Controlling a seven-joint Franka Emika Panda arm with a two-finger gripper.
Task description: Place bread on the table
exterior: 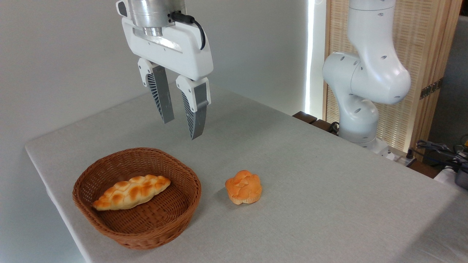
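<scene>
The bread (243, 186), a small round orange-golden bun with a lobed top, rests on the pale grey-green table (314, 171), just right of the wicker basket. My gripper (181, 129) hangs high above the table, behind the basket's far rim and up-left of the bun. Its two ribbed grey fingers (195, 109) stand apart with nothing between them, so it is open and touches nothing.
A brown woven basket (137, 226) sits at the front left and holds a long braided golden loaf (131, 191). The arm's white base (360, 109) rises at the back right edge. Cables and plugs (438, 149) lie off the table's right side.
</scene>
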